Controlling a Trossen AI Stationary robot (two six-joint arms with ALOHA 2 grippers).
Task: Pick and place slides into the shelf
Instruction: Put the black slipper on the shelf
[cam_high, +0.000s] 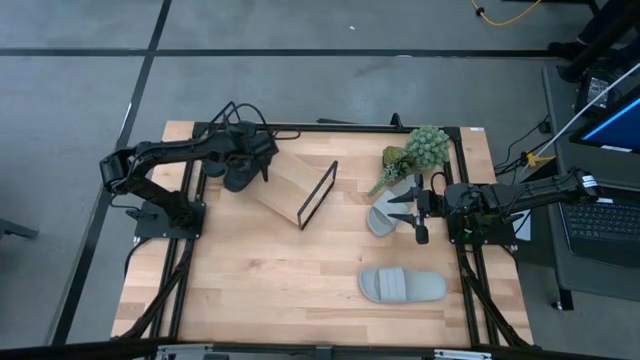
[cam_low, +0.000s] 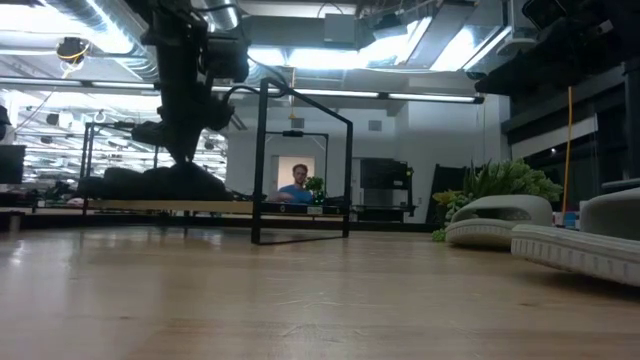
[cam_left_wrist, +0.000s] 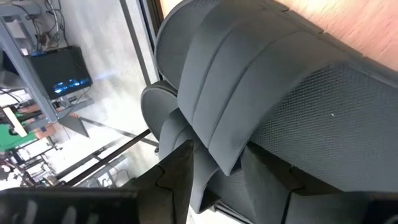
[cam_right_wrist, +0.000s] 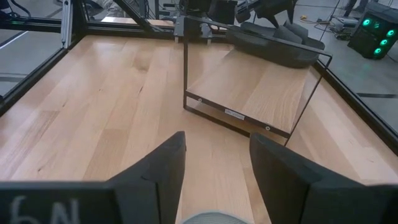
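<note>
Upper left, the left gripper (cam_high: 243, 160) is part open at black slides (cam_high: 238, 176) on the shelf (cam_high: 290, 188); the right gripper (cam_high: 412, 209) gapes over a grey slide (cam_high: 383, 214), another grey slide (cam_high: 401, 286) lower right; no writing readable

Shelf (cam_high: 290, 190) stood near the table's (cam_high: 260, 290) far edge, left of centre, with slides (cam_high: 240, 172) on its left end. Plant (cam_high: 415, 152) sat toward the far right corner; two slides (cam_high: 384, 216) (cam_high: 402, 286) lay along the right edge.

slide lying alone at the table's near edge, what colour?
Light grey. The slide shows best in the high view.
</note>
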